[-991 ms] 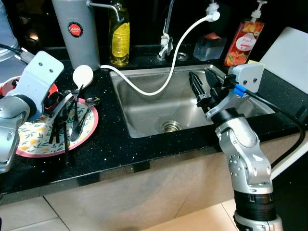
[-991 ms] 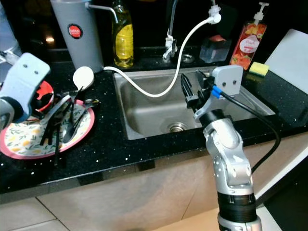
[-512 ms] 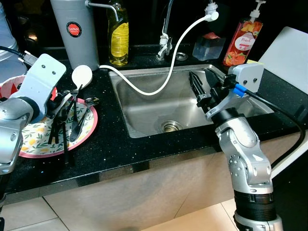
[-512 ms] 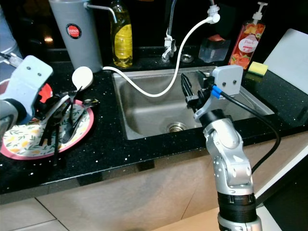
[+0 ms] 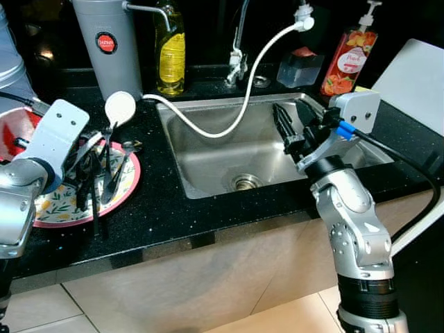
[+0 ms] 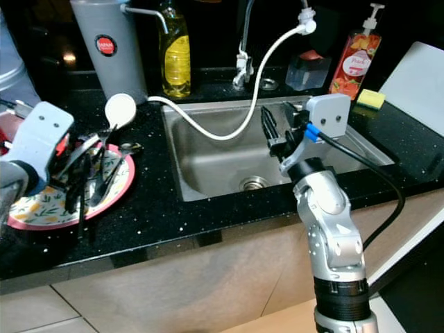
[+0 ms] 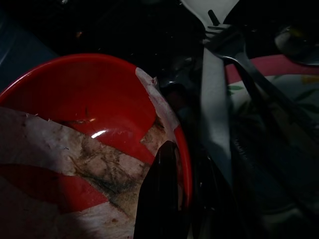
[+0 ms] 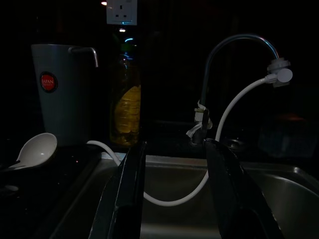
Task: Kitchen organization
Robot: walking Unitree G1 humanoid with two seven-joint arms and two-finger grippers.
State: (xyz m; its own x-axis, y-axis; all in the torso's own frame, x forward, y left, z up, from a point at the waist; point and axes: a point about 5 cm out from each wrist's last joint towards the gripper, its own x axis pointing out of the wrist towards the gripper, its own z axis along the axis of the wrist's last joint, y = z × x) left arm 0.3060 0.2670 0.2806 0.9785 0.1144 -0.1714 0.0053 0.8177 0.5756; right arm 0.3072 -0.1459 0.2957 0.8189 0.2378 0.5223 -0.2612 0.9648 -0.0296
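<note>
A floral plate with a pink rim (image 5: 129, 182) lies on the black counter at the left, piled with forks and spoons (image 5: 114, 173). A white ladle-like spoon (image 5: 120, 106) leans at its far edge. Behind it stands a red bowl (image 7: 84, 99) with crumpled paper inside. My left gripper (image 5: 91, 201) reaches down over the bowl's rim, one finger inside the bowl and one outside. A fork (image 7: 234, 50) lies just past it. My right gripper (image 5: 291, 123) hovers open over the right side of the steel sink (image 5: 208, 156), holding nothing.
A white hose (image 5: 239, 114) loops from the tap into the sink. A grey canister (image 5: 111, 48), a yellow soap bottle (image 5: 170, 52) and an orange dispenser (image 5: 345, 62) line the back. A yellow sponge (image 6: 373, 98) and a white board (image 5: 416, 76) are at the right.
My left wrist has sunk lower and shifted slightly right over the bowl's rim, and more of the red bowl shows. The right arm has stayed still.
</note>
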